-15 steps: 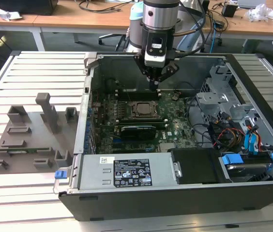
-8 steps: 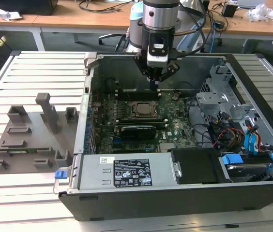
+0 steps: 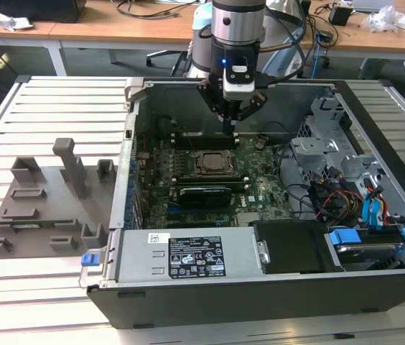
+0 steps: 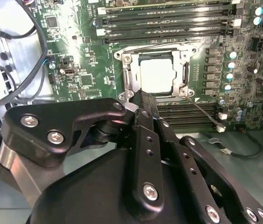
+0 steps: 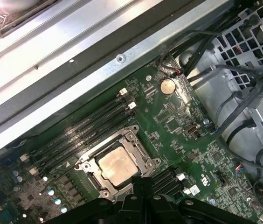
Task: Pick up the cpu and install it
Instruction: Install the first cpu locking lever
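The cpu (image 3: pixel 212 163) (image 4: pixel 157 74) (image 5: pixel 117 163) is a pale silver square lying flat inside the dark socket frame (image 4: pixel 125 79) (image 5: pixel 87 165) on the green motherboard (image 3: pixel 260 190) in the open computer case. My gripper (image 3: pixel 230 123) (image 4: pixel 138 93) (image 5: pixel 143 179) hangs above the board, a little behind the socket toward the case's back wall. Its black fingers are pressed together to a narrow tip, shut, with nothing between them. The tip is apart from the cpu and overlaps the socket's edge in both wrist views.
Memory slots (image 4: pixel 169 21) run alongside the socket. A drive cage with cables (image 3: pixel 332 144) (image 5: pixel 234 116) fills the case on the exterior view's right, and a power supply (image 3: pixel 188 255) sits along its front. Grey plastic holder blocks (image 3: pixel 44 194) stand on the slatted table at the exterior view's left.
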You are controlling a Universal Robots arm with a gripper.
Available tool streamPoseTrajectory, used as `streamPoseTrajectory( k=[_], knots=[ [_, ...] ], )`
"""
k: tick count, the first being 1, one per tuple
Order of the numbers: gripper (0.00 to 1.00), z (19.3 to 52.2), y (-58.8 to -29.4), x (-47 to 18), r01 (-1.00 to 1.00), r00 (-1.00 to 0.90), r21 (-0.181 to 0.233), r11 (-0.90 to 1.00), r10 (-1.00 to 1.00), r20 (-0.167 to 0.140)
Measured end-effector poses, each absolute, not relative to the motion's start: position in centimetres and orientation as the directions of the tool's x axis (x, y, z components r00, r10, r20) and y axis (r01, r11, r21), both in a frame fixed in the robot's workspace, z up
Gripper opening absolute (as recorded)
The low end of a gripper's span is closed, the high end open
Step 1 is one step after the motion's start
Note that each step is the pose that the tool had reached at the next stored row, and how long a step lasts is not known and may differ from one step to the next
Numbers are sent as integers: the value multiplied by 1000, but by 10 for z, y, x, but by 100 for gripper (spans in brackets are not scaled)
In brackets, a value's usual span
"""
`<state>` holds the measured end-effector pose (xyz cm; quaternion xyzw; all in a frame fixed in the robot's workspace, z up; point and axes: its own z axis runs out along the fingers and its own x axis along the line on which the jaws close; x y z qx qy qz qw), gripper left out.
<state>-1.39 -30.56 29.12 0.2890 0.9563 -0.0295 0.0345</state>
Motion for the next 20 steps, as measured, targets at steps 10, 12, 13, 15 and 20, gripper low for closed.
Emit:
streamPoseTrajectory(
  k=[10, 12, 13, 15, 20],
  knots=[
    [11, 291, -306, -14, 476, -878, -36, 879, 472, -83],
    [11, 291, -306, -14, 457, -887, -36, 889, 453, -83],
    [11, 291, -306, -14, 452, -890, -36, 891, 448, -83],
    [11, 291, -306, -14, 438, -897, -36, 898, 435, -83],
    [11, 291, -306, -14, 406, -912, -36, 913, 403, -83]
  ],
)
